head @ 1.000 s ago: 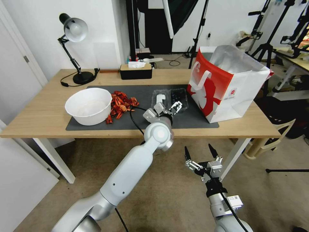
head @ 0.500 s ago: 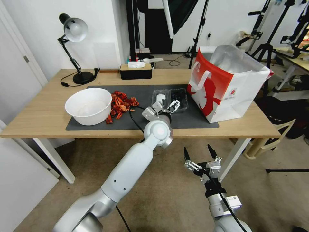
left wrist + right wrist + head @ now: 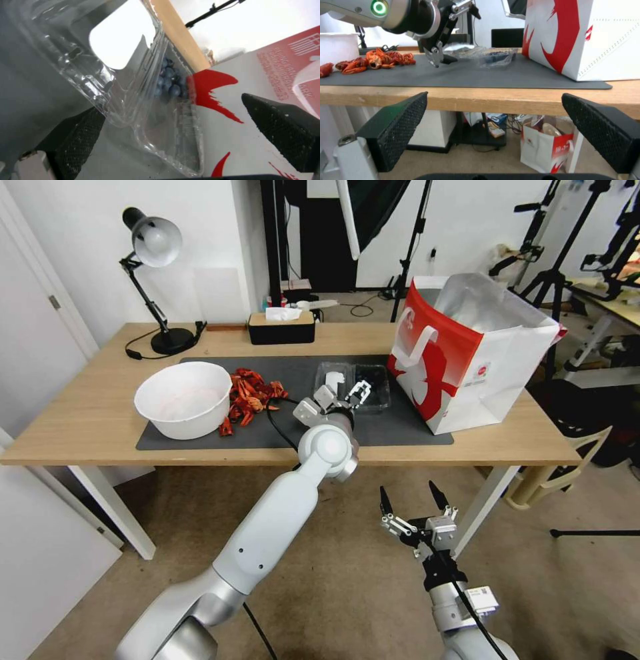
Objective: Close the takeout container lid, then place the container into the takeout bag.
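Left wrist view – lid [image 3: 100, 50] tilted, berries [image 3: 168, 83] beyond.

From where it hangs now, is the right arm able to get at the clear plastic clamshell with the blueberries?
Probably not yet. The right gripper hangs open below the wooden table's edge, and the left gripper already sits at the clear clamshell.
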